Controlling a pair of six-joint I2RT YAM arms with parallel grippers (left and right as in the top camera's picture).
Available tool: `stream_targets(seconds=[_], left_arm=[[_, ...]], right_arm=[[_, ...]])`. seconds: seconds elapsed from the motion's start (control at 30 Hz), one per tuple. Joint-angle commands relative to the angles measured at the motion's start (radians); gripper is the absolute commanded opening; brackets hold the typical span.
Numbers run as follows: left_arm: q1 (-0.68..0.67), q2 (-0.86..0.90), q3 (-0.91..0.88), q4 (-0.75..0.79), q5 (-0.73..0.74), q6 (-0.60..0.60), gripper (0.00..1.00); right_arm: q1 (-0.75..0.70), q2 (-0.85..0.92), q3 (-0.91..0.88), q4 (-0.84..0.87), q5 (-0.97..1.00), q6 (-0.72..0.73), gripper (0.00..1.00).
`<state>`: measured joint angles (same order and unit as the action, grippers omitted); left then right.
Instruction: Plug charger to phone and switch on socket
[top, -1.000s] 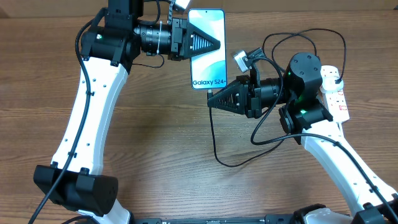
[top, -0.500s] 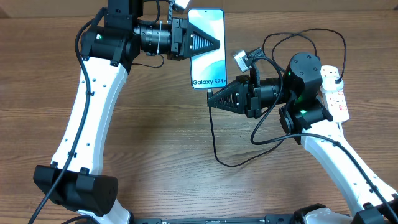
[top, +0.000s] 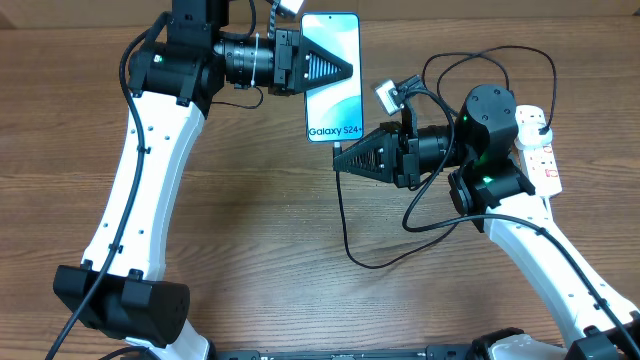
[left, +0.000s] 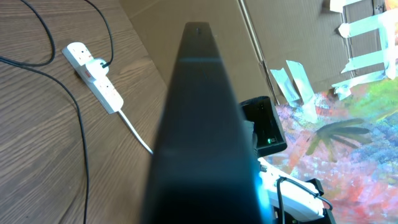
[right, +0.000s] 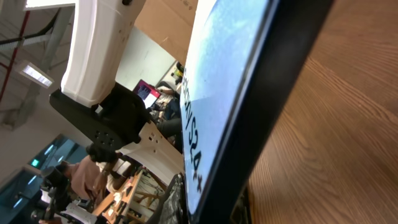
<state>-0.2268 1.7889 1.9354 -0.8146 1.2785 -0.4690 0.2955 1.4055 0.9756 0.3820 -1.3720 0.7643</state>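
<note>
Brown wooden table (top: 250, 250) fills the overhead view, with a cardboard wall at the far edge. The left gripper (top: 350, 68) is closed on the phone (top: 335, 100) at its long side and holds it above the table, screen up. The right gripper (top: 337, 161) is also closed, just below the phone's bottom edge. The charger (top: 343, 220) runs up to its tip, so I judge that it pinches the cable near the connector. The socket (top: 542, 155) lies at the right, well apart from the phone.

From the left wrist, the phone (left: 199, 124) is a dark slab seen edge-on. Beyond it lie the socket (left: 93, 68), its thick white cord (left: 134, 127) and the charger (left: 81, 137). The black cable reaches the socket, and the plug seems to sit in one outlet, but it is too small to be sure. No other container is visible.

From the right wrist, the phone (right: 217, 93) is very close, with its blue screen and dark edge tilted over the table (right: 336, 124). The connector itself is hidden.

In my judgement the phone is stiff, light and smooth, with a fragile glass face, so it is best held by the side edges. The cable is soft and limp, so the grip should be close behind the tip.
</note>
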Motion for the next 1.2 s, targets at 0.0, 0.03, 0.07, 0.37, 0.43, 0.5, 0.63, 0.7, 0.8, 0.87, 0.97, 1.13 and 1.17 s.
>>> stream_targets(seconds=[0.0, 0.03, 0.07, 0.37, 0.43, 0.5, 0.63, 0.7, 0.8, 0.87, 0.97, 1.13, 1.17], left_arm=[[-0.013, -0.016, 0.014, 0.000, 0.035, 0.020, 0.04], [-0.016, -0.016, 0.014, 0.000, 0.035, 0.019, 0.04], [-0.016, -0.016, 0.014, 0.000, 0.035, 0.019, 0.04], [-0.017, -0.016, 0.014, 0.000, 0.035, -0.010, 0.04], [-0.017, -0.016, 0.014, 0.000, 0.037, -0.010, 0.04], [-0.017, -0.016, 0.014, 0.000, 0.039, -0.010, 0.04], [-0.017, -0.016, 0.014, 0.000, 0.039, -0.010, 0.04], [-0.017, -0.016, 0.014, 0.000, 0.039, -0.010, 0.04], [-0.017, -0.016, 0.014, 0.000, 0.039, -0.010, 0.04], [-0.017, -0.016, 0.014, 0.000, 0.039, -0.011, 0.04], [-0.017, -0.016, 0.014, 0.000, 0.050, -0.011, 0.04], [-0.024, -0.016, 0.014, 0.000, 0.049, -0.010, 0.04], [-0.026, -0.016, 0.014, 0.001, 0.048, -0.010, 0.04]], right_arm=[[-0.003, -0.003, 0.013, 0.014, 0.063, 0.038, 0.04], [-0.003, -0.003, 0.013, 0.014, 0.063, 0.040, 0.04], [-0.003, -0.003, 0.013, 0.014, 0.063, 0.040, 0.04], [-0.003, -0.003, 0.013, 0.015, 0.078, 0.048, 0.04], [-0.003, -0.003, 0.013, 0.016, 0.081, 0.056, 0.04], [-0.003, -0.003, 0.013, 0.022, 0.091, 0.078, 0.04], [-0.003, -0.003, 0.013, 0.060, 0.093, 0.108, 0.04], [-0.003, -0.003, 0.013, 0.079, 0.097, 0.128, 0.04], [-0.003, -0.003, 0.013, 0.089, 0.103, 0.135, 0.04], [-0.003, -0.003, 0.013, 0.086, 0.108, 0.134, 0.04], [-0.003, -0.003, 0.013, 0.087, 0.117, 0.150, 0.04], [-0.003, -0.003, 0.013, 0.088, 0.122, 0.153, 0.04], [-0.003, -0.003, 0.013, 0.088, 0.122, 0.153, 0.04]])
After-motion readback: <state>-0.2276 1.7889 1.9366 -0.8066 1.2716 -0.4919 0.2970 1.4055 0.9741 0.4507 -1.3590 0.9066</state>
